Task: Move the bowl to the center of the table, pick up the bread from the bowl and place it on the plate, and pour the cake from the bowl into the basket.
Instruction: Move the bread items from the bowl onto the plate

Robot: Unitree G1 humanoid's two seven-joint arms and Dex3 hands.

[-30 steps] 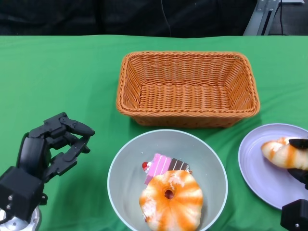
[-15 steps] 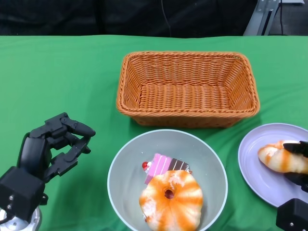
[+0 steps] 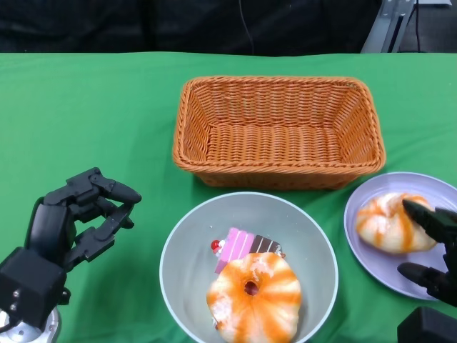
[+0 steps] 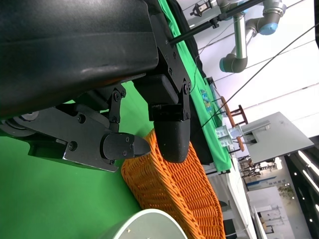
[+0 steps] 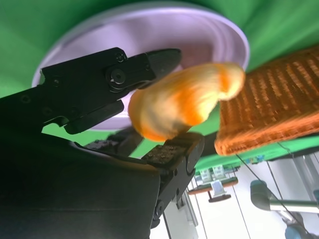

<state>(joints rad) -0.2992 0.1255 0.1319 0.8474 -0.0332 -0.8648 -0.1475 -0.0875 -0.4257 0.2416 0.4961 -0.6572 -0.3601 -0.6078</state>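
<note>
A grey bowl (image 3: 186,243) stands at the near middle, holding an orange-striped round bread (image 3: 253,296) and a pink cake slice (image 3: 239,246). A second striped bread (image 3: 389,223) lies on the lilac plate (image 3: 371,264) at the right. My right hand (image 3: 432,250) is spread around it: one fingertip lies over its right edge and the thumb stands apart from it. In the right wrist view the bread (image 5: 184,102) shows between the fingers (image 5: 149,62) over the plate (image 5: 149,30). My left hand (image 3: 78,214) hovers left of the bowl, fingers curled and holding nothing.
An orange wicker basket (image 3: 189,136) stands behind the bowl, also seen in the left wrist view (image 4: 179,194) and the right wrist view (image 5: 279,104). Green cloth covers the table; its far edge meets a dark backdrop.
The bread and my right hand have moved left, and the bread now lies on the plate. The plate has slid slightly left. The right fingers have spread. My left hand has not moved.
</note>
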